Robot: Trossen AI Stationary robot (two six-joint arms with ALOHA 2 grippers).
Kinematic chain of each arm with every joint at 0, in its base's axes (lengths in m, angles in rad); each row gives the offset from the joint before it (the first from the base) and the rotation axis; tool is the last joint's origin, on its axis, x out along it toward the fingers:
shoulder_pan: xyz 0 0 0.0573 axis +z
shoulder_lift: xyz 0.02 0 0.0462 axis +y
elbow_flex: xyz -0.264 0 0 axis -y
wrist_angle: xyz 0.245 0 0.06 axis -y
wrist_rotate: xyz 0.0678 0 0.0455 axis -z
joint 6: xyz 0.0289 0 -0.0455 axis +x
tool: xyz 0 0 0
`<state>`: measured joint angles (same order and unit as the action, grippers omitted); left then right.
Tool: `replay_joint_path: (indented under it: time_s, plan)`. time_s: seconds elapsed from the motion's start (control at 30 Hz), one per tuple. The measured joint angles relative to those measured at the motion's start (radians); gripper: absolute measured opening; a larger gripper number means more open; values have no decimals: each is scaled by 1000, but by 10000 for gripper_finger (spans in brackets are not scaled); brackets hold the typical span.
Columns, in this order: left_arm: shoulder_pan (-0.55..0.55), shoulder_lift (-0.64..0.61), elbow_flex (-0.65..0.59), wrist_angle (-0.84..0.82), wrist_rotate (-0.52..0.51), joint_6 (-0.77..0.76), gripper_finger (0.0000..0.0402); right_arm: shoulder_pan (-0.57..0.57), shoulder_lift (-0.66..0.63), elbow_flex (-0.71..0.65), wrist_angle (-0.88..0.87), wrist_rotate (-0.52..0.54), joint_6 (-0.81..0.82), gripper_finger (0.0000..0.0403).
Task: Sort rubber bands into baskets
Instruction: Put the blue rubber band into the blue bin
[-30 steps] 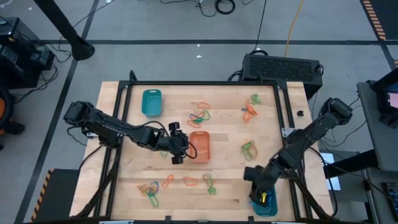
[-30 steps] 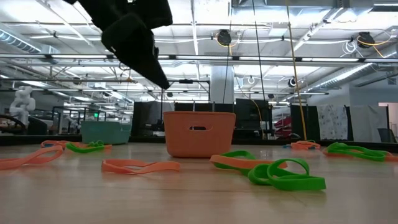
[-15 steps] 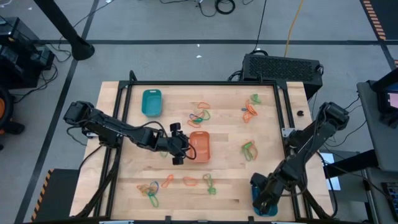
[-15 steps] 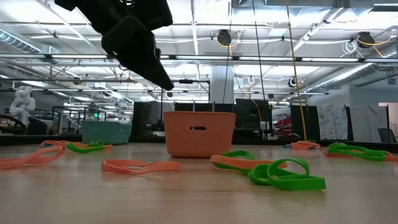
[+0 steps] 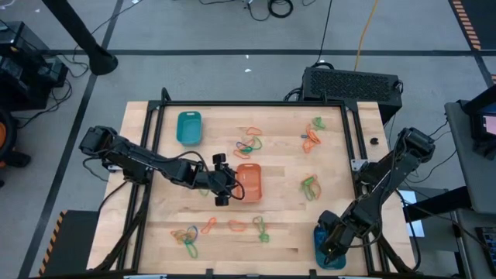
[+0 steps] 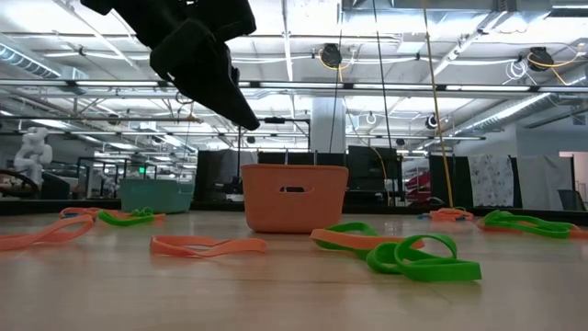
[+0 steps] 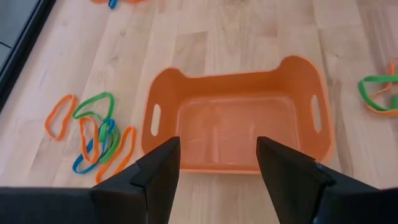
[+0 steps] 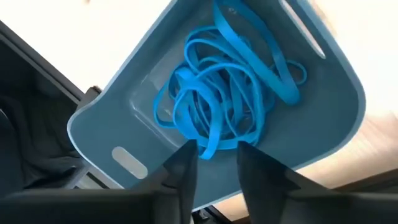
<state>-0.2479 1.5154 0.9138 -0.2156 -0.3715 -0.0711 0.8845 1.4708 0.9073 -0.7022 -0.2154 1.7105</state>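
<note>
- From above, on the pale wooden counter (image 5: 283, 232), left gripper (image 5: 225, 186) sits beside the orange basket (image 5: 249, 180); right gripper (image 5: 331, 249) is over the corner teal basket (image 5: 319, 235).
- Low view: flat, glossy bands (image 6: 208, 245) lie loose.
- Left wrist: fingers (image 7: 163, 168) spread wide, holding nothing.
- Right wrist: fingers (image 8: 184, 167) parted above tangled blue bands (image 8: 224, 106) in the smooth tray.

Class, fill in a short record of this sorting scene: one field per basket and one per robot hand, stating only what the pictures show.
Orange basket: middle of the table, empty inside.
Teal basket, far left: contents not visible.
Teal basket, near right corner: holds a tangle of blue rubber bands.
Left hand: open, raised beside the orange basket, holding nothing.
Right hand: directly above the blue-band basket, fingers slightly apart, a blue loop between the tips.
Loose bands: orange, green and blue, scattered on the table.
</note>
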Motion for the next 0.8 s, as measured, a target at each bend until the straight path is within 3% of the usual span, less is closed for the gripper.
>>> replay_joint_path:
  time_s: [0.3, 0.5, 0.67, 0.8]
  plan:
    - [-1, 0, 0, 1, 0, 0, 219, -14, -22, 0, 11, -51, -113, 185]
    - [-19, -25, 1, -3, -22, 0, 219, -72, -133, 0, 11, -33, -165, 203]
    - [-43, -59, 1, -41, -84, -1, 219, -143, -241, 0, -14, 90, -287, 203]
    - [-52, -78, -11, -73, -130, -14, 219, -239, -312, 0, -76, 266, -409, 203]
